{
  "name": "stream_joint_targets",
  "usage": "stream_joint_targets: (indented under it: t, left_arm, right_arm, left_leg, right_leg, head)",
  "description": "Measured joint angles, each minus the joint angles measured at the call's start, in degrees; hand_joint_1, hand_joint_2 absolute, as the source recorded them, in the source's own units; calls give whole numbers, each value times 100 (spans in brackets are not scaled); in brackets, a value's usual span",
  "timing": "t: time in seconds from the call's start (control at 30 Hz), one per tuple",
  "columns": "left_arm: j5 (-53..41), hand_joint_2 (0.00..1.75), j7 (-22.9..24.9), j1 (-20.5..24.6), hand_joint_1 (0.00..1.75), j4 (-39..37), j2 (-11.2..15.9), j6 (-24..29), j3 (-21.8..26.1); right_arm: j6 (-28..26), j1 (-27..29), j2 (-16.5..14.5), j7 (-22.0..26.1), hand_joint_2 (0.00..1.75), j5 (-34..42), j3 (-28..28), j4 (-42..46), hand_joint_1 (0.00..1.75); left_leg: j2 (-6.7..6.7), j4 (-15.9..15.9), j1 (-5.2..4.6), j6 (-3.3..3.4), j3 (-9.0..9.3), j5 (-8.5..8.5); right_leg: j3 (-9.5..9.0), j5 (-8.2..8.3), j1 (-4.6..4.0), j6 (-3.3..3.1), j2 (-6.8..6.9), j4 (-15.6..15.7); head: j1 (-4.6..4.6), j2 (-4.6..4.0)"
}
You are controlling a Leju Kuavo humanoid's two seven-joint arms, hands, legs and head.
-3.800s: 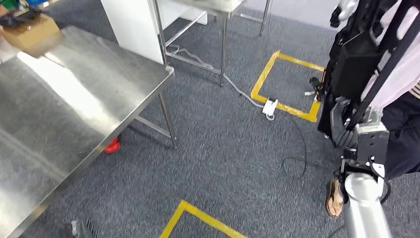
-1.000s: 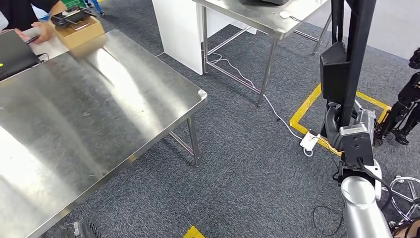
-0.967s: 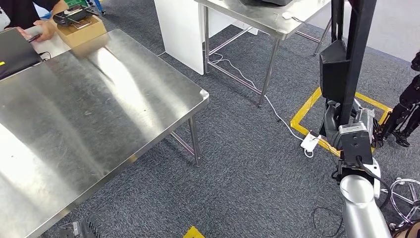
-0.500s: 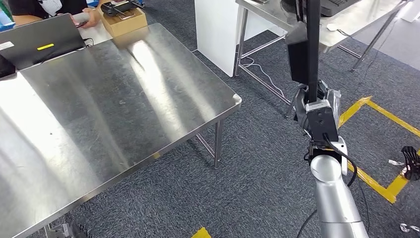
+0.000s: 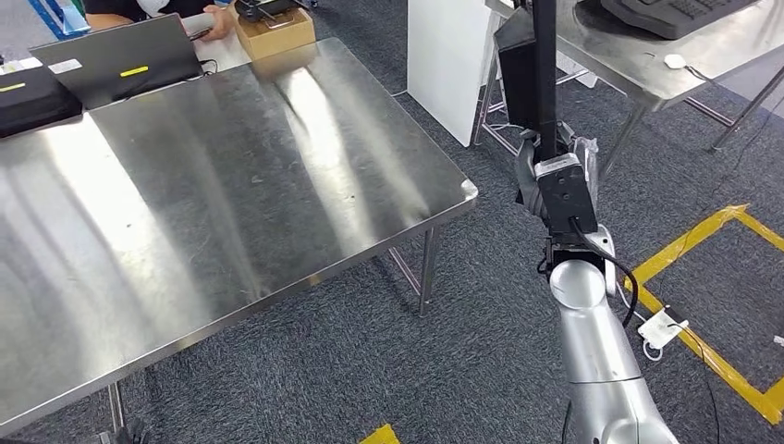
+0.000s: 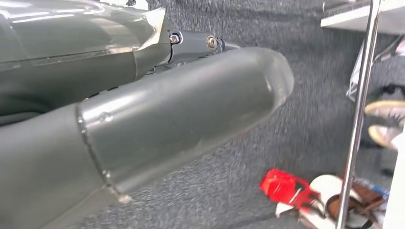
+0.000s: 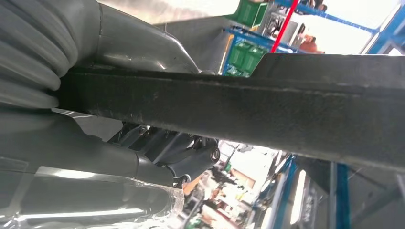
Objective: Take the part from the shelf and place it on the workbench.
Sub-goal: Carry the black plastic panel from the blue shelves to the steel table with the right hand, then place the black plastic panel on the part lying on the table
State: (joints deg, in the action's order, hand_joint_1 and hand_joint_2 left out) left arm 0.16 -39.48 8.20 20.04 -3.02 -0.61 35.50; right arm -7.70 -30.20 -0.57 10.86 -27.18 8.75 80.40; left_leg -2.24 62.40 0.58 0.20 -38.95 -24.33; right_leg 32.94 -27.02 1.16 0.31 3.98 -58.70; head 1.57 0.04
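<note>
**Long part carried upright beside the table**

The right hand (image 5: 555, 171) has its fingers (image 7: 157, 148) wrapped around a long black flat bar with a boxy black block (image 5: 534, 69), held upright just off the corner of the shiny steel table (image 5: 231, 166). Swinging it over risks clipping the table edge. The left hand (image 6: 143, 119) grasps nothing.

The right arm (image 5: 592, 370) reaches forward and up, forearm raised. The right robot hand (image 5: 555, 171) grips a long black part (image 5: 544, 65), fingers wrapped around it. The left robot hand (image 6: 143, 124) hangs low over the carpet, grip unclear.
</note>
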Motion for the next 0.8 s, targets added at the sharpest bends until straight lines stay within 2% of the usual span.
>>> stream_joint_targets:
  t: [0.03, 0.07, 0.13, 0.17, 0.2, 0.27, 0.3, 0.43, 0.47, 0.5, 0.57, 0.6, 0.63, 0.67, 0.73, 0.8]
  left_arm:
    - [-20, 0, 0, 4, 0, 19, -6, 0, 28]
    - [-45, 0, 1, 6, 0, 38, -16, 0, 50]
    - [-111, 0, 1, 4, 0, 74, -40, 0, 73]
    - [-157, 0, 1, 1, 0, 95, -57, 0, 79]
    - [-201, 0, 1, 6, 0, 116, -72, 0, 83]
    - [-272, 0, 1, 24, 0, 151, -96, 0, 84]
    - [-287, 0, 1, 33, 0, 159, -97, 0, 84]
    - [-297, 0, 1, 36, 0, 163, -98, 0, 83]
    - [-319, 0, 2, 33, 0, 165, -104, 0, 84]
    - [-343, 0, 2, 31, 0, 167, -114, -1, 84]
    - [-421, 0, 2, 17, 0, 171, -137, -1, 81]
    - [-461, 0, 2, 7, 0, 171, -142, -1, 75]
    - [-506, 0, 1, -6, 0, 171, -141, 2, 67]
    - [-549, 0, 1, -23, 0, 171, -139, 4, 58]
    - [-618, 0, 1, -40, 0, 169, -139, 9, 39]
    - [-667, 0, 1, -42, 0, 168, -148, 14, 23]
  right_arm:
    - [16, -23, -11, -4, 175, -7, -1, -12, 157]
    - [40, -52, -13, -10, 175, -4, -2, -25, 157]
    - [116, -115, 16, -32, 175, 39, -12, -55, 157]
    - [157, -138, 56, -40, 175, 79, -29, -67, 157]
    - [187, -150, 107, -38, 175, 125, -55, -79, 157]
    - [217, -141, 221, -6, 175, 200, -117, -95, 157]
    - [219, -132, 251, 11, 175, 218, -137, -99, 157]
    - [219, -122, 272, 22, 175, 228, -149, -102, 157]
    - [218, -51, 332, 42, 175, 246, -185, -112, 157]
    - [218, 30, 410, 68, 175, 265, -225, -122, 157]
    - [217, 207, 576, 118, 175, 305, -310, -140, 157]
    - [216, 245, 605, 123, 175, 310, -320, -136, 157]
    - [211, 290, 621, 129, 175, 315, -328, -125, 157]
    - [205, 345, 633, 138, 175, 319, -335, -107, 157]
    - [191, 488, 673, 174, 175, 335, -374, -61, 157]
    - [200, 633, 736, 216, 175, 373, -432, -38, 157]
  left_leg:
    - [-66, -237, -21, 23, 122, 64]
    - [-91, -344, -46, 44, 173, 68]
    - [31, -367, -68, 100, 177, 63]
    - [90, -394, -64, 135, 198, 75]
    - [148, -423, -54, 177, 221, 93]
    - [239, -461, -35, 244, 251, 118]
    - [265, -461, -33, 263, 251, 120]
    - [283, -461, -33, 270, 251, 120]
    - [359, -459, -34, 274, 252, 117]
    - [485, -447, -37, 267, 250, 109]
    - [771, -417, -54, 226, 235, 86]
    - [853, -410, -56, 190, 226, 81]
    - [897, -409, -57, 158, 217, 77]
    - [866, -391, -53, 131, 209, 62]
    - [622, -133, -52, 65, 97, -109]
    - [336, 542, -31, 0, -228, -456]
  right_leg:
    - [-11, -19, -22, 28, 42, 0]
    - [-20, -37, -44, 57, 84, 3]
    - [-48, -63, -69, 117, 175, 28]
    - [-49, -90, -66, 144, 147, 4]
    - [-10, -155, -63, 155, 58, -105]
    - [166, -344, -43, 143, -192, -497]
    - [242, -418, -42, 128, -260, -657]
    - [296, -463, -41, 120, -284, -765]
    - [444, -508, -41, 136, -310, -984]
    - [424, -371, -31, 178, -416, -797]
    - [347, -70, -32, 205, -581, -383]
    - [164, 119, -36, 188, -627, 28]
    - [142, 133, -37, 134, -579, 43]
    - [123, 141, -25, 100, -538, 54]
    - [77, 145, 5, 18, -441, 81]
    - [49, 123, 1, -39, -340, 86]
  head:
    - [-9, 0]
    - [-16, 0]
    - [-35, 0]
    - [-36, 0]
    - [-38, 0]
    - [-52, 0]
    - [-57, 0]
    - [-67, 0]
    - [-71, 0]
    - [-76, 0]
    - [-79, 0]
    - [-81, 0]
    - [-80, 0]
    - [-79, 0]
    - [-55, 0]
    - [-30, 0]
